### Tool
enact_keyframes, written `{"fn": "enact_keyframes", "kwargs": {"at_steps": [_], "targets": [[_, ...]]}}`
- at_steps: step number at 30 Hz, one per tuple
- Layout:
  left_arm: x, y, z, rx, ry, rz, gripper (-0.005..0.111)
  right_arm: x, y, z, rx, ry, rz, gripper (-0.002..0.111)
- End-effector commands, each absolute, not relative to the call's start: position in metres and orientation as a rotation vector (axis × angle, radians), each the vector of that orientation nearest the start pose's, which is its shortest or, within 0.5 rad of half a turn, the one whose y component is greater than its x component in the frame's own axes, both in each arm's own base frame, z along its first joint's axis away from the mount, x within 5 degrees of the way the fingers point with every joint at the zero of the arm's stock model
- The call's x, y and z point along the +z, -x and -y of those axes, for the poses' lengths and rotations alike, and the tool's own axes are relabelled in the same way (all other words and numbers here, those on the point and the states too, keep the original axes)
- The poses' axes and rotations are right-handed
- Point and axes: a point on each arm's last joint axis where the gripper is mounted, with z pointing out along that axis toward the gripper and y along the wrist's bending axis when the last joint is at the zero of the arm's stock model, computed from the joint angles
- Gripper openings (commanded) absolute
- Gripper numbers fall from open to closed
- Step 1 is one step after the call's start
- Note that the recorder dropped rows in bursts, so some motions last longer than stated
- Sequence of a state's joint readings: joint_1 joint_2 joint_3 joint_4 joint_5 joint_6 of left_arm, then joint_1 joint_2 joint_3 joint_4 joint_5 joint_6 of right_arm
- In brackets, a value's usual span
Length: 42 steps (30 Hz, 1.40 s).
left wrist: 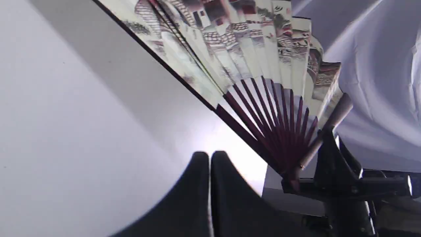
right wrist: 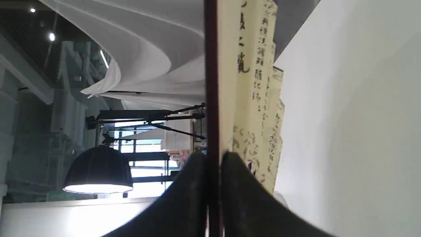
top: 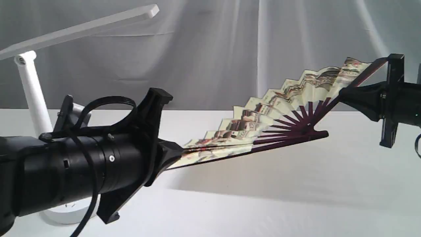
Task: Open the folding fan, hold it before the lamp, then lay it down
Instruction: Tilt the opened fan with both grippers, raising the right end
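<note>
The folding fan hangs partly spread above the white table, its dark ribs meeting at the pivot. My right gripper is shut on the upper guard; in the right wrist view the dark guard runs straight between the fingers of that gripper. My left gripper overlaps the fan's outer low end. In the left wrist view my left gripper is shut with nothing between the tips, and the fan passes beside it. The white lamp stands far left, behind my left arm.
The lamp's bar head reaches over the left arm, and its round base sits under it. A white cloth backdrop closes the rear. The fan's shadow falls on the table. A black dome light shows beyond the set.
</note>
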<state>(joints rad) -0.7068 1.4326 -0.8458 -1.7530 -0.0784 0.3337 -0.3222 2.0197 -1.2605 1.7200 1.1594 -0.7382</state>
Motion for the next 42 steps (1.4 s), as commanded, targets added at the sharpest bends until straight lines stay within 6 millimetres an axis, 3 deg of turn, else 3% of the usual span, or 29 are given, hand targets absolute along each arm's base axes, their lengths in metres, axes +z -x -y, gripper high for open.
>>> {"fn": "enact_keyframes", "kwargs": {"at_steps": [1,7,11,22,28,36,42], "targets": [[0.263,-0.238,0.194,-1.125,0.837,-2.154,0.000,0.219,-0.406,0.047,1.704,-0.623,-1.896,0.000],[0.263,-0.237,0.195,-1.138,0.830,-2.162,0.002,0.220,-0.407,0.043,1.703,-0.599,-1.902,0.000],[0.262,-0.234,0.199,-1.160,0.746,-2.200,0.011,0.220,-0.407,0.042,1.705,-0.597,-1.903,0.000],[0.232,-0.241,0.204,-1.164,0.840,-2.306,0.068,0.240,-0.402,0.036,1.700,-0.543,-1.888,0.000],[0.218,-0.254,0.214,-1.174,1.007,-2.310,0.069,0.263,-0.395,0.033,1.682,-0.486,-1.862,0.000],[0.248,-0.288,0.215,-1.249,1.007,-2.179,0.069,0.276,-0.390,0.029,1.685,-0.463,-1.851,0.000],[0.239,-0.297,0.215,-1.248,1.112,-2.169,0.069,0.276,-0.391,0.018,1.706,-0.440,-1.866,0.000]]}}
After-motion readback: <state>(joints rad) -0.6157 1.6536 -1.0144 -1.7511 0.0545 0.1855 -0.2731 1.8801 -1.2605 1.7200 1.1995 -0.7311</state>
